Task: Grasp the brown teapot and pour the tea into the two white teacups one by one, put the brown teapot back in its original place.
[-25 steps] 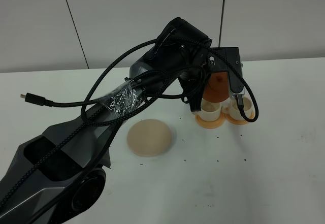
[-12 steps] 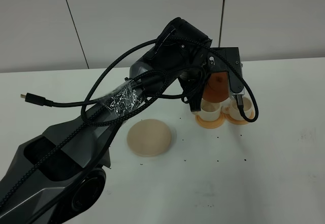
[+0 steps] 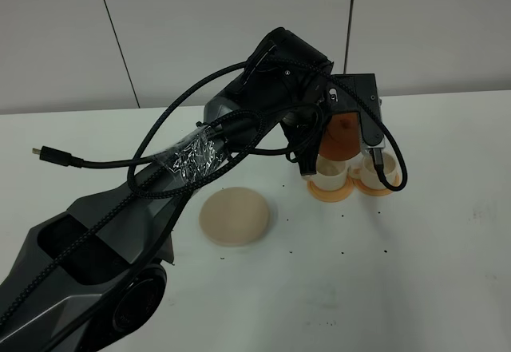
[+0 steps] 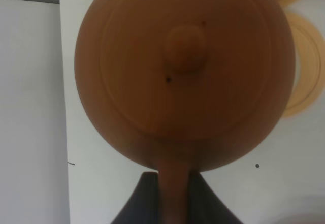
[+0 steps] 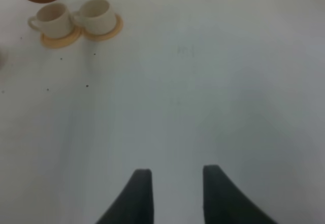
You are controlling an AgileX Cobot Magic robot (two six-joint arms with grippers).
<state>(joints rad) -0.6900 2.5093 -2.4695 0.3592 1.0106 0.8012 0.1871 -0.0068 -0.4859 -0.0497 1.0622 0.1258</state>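
Observation:
The brown teapot (image 3: 345,136) hangs in the air just above the two white teacups (image 3: 331,175) (image 3: 377,168), which stand side by side on orange coasters. In the left wrist view the teapot's lid and knob (image 4: 185,49) fill the picture, and my left gripper (image 4: 175,198) is shut on its handle. The spout is hidden. The beige disc (image 3: 234,216), the original place, lies bare to the left of the cups. My right gripper (image 5: 175,193) hovers over bare table with its fingers apart and nothing between them; the cups (image 5: 53,20) (image 5: 96,14) lie far ahead of it.
My left arm (image 3: 184,160) with its looping black cables stretches from the lower left across the white table (image 3: 415,272). Small dark specks dot the tabletop near the cups. A grey wall stands behind.

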